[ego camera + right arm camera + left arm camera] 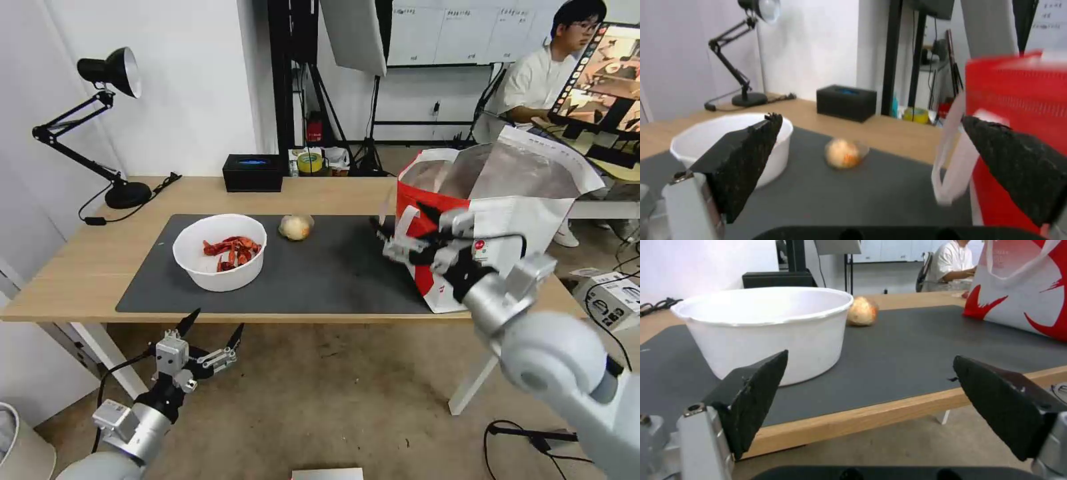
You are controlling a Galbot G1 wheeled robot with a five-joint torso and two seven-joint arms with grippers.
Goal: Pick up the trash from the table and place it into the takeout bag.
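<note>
Red-and-white bag: the takeout bag stands at the table's right end, mouth open, foil lining showing.
Right gripper: we hold it spread wide and empty just beside the bag's near-left face, by a white loop handle.
Left gripper: we keep it open and empty below the table's front edge.
Trash: the white bowl of red shells sits on the grey mat toward its left end; the beige ball lies near the mat's back edge (well apart from both grippers).
Risk: we judge a finger could snag the loose handle and tip the bag; tilting the bowl could spill shells.
</note>
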